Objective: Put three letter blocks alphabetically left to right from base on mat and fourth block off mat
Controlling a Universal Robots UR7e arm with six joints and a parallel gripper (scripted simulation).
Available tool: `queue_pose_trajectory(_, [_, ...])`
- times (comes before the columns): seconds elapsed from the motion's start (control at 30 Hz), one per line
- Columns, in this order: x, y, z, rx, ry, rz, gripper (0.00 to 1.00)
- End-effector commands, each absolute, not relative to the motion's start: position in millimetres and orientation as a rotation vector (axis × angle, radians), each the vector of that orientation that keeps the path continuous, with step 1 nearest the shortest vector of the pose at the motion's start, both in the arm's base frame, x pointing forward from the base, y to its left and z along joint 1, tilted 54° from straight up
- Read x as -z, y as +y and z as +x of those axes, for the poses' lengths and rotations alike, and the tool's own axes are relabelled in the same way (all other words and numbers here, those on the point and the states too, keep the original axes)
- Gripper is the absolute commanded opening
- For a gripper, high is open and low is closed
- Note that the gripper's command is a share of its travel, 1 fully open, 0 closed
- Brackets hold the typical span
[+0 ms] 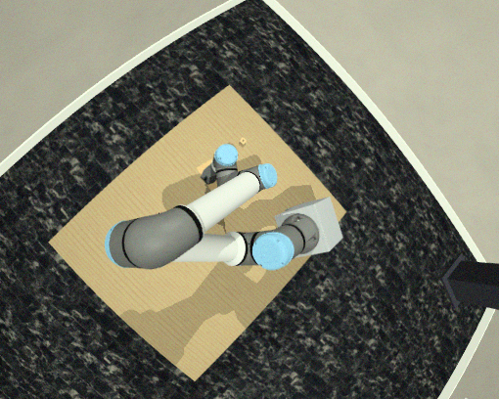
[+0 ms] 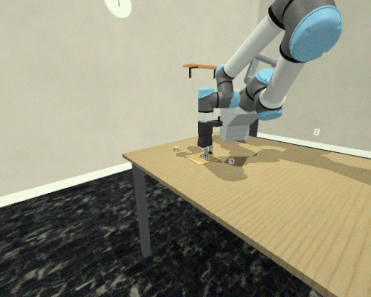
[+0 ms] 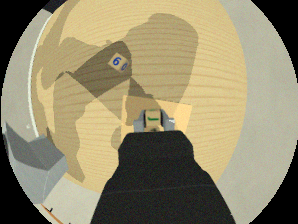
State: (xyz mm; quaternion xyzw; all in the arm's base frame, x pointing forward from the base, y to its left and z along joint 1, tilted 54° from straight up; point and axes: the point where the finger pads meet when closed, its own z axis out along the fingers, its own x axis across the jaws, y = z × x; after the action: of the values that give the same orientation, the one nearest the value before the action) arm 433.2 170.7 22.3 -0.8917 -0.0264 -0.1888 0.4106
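The gripper [image 2: 208, 156] [image 3: 152, 114] is clamped on a pale wooden block [image 2: 209, 156] [image 3: 152, 118] with a green mark on top, over the light orange mat [image 1: 204, 166] [image 2: 199, 161] [image 3: 182, 116]. Off the mat sits a blue-marked block [image 2: 231, 160] [image 3: 118, 62].

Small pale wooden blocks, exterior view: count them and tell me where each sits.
4: one block left of the tan mat, another block right of it, the mat block on it, the held block between the gripper's fingers.

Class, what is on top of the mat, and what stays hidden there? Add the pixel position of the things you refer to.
On or just above the mat [image 1: 204, 166] [image 2: 199, 162] [image 3: 183, 118], the gripper [image 2: 208, 156] [image 3: 152, 114] holds a green-marked block [image 2: 209, 156] [image 3: 152, 115]. Another block [image 2: 201, 156] shows partly; the gripper covers the rest.
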Motion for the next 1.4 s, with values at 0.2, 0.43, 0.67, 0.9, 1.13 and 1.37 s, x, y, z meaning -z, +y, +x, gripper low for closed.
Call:
queue_pose_trajectory(0.2, [-21.6,172.1,434.1,0.474,-0.069,-2.244,0.49])
queue_pose_trajectory(0.43, [-20.5,173.5,434.8,0.475,-0.069,-2.244,0.49])
queue_pose_trajectory(0.67, [-19.9,174.2,435.0,0.474,-0.069,-2.244,0.49])
queue_pose_trajectory(0.9, [-20.1,173.9,435.2,0.476,-0.069,-2.244,0.49])
queue_pose_trajectory(1.13, [-20.1,173.9,435.2,0.475,-0.069,-2.244,0.49])
queue_pose_trajectory(1.37, [-20.1,173.9,435.2,0.475,-0.069,-2.244,0.49])
